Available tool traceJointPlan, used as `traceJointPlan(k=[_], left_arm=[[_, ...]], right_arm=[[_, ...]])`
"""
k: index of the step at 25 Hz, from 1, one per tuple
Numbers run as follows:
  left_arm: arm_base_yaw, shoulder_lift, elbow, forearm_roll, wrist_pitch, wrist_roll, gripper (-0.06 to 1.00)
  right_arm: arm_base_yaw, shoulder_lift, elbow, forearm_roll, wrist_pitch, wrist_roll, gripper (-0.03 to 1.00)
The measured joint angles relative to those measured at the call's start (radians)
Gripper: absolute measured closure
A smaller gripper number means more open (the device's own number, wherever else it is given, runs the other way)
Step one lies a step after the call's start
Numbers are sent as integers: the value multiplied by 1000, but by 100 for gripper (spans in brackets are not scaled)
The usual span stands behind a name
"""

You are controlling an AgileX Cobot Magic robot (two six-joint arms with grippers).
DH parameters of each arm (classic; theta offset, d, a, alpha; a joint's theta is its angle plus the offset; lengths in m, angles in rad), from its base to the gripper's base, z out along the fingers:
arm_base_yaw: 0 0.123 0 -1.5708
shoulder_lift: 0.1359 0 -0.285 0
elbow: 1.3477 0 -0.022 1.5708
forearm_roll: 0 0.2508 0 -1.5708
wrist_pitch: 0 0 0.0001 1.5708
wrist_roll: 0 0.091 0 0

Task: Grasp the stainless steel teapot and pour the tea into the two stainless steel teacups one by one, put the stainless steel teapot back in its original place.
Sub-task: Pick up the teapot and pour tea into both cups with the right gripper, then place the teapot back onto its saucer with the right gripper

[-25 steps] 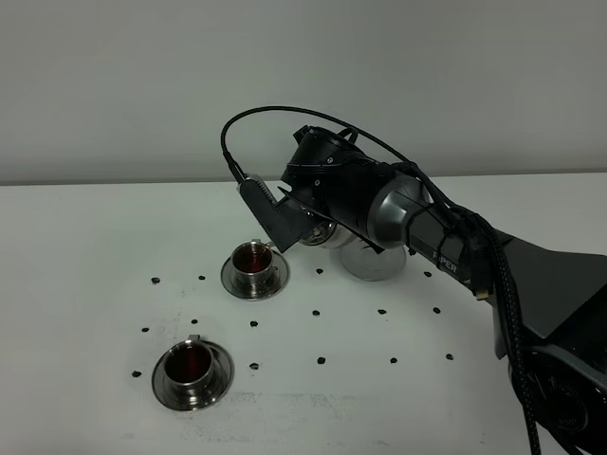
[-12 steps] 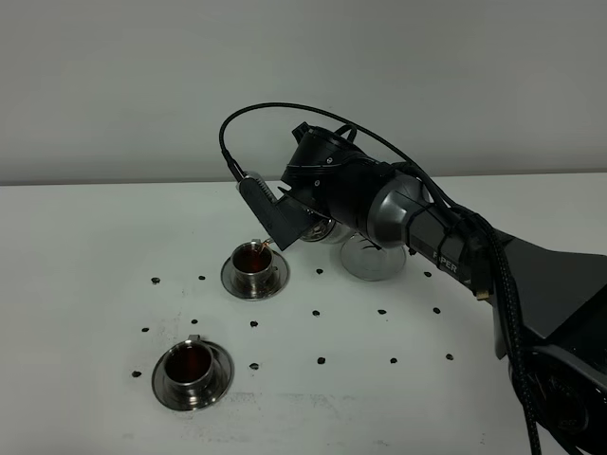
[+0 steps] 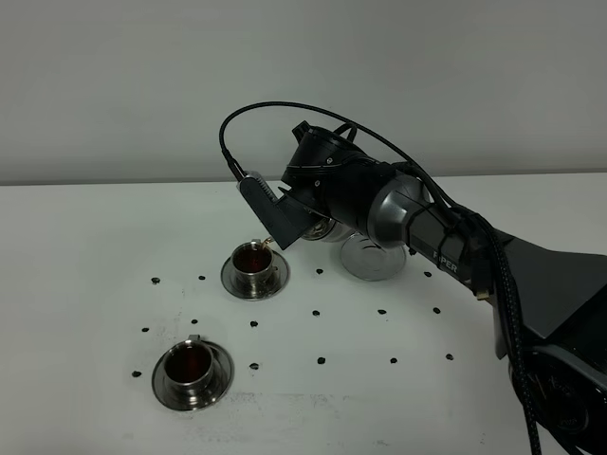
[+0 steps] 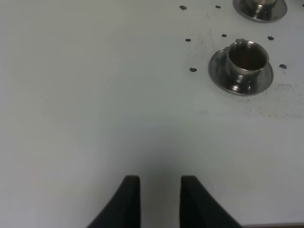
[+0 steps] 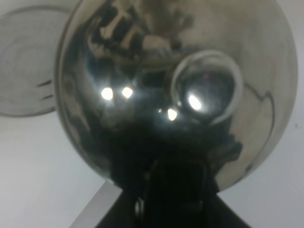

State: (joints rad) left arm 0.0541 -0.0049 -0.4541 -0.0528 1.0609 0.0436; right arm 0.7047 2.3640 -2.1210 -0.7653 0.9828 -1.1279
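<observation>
My right gripper [image 3: 292, 224] is shut on the stainless steel teapot [image 3: 328, 228] and holds it tilted above the table, just right of the far teacup [image 3: 254, 265]. The teapot's shiny lid and knob [image 5: 204, 88] fill the right wrist view. Both the far teacup and the near teacup [image 3: 193, 370] stand on saucers and hold reddish-brown tea. The teapot's small round saucer [image 3: 372, 259] lies empty under the arm; it also shows in the right wrist view [image 5: 23, 61]. My left gripper [image 4: 158, 199] is open and empty over bare table, away from the near teacup [image 4: 246, 61].
Small black marks dot the white table [image 3: 95, 237] around the cups. The right arm and its cable [image 3: 455, 246] stretch from the lower right across the middle. A second cup's saucer [image 4: 260, 7] shows at the edge of the left wrist view.
The right gripper has lifted the teapot slightly up and back from the far teacup, and more of the empty saucer under it shows. The left gripper's earlier state is not shown.
</observation>
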Motion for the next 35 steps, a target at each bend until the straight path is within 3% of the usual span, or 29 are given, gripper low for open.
traceJointPlan(k=[12,22,31,35], left_arm=[[0,0,0,0,0,0,70],[0,0,0,0,0,0,70],[0,0,0,0,0,0,70],[0,0,0,0,0,0,70]], right_arm=[[0,0,0,20,2,0,78],[-3,0,-1,175,39,42,78],[-27,-4,-75,240,90,137,78],[-40,-31,-102,331,117,217,78]])
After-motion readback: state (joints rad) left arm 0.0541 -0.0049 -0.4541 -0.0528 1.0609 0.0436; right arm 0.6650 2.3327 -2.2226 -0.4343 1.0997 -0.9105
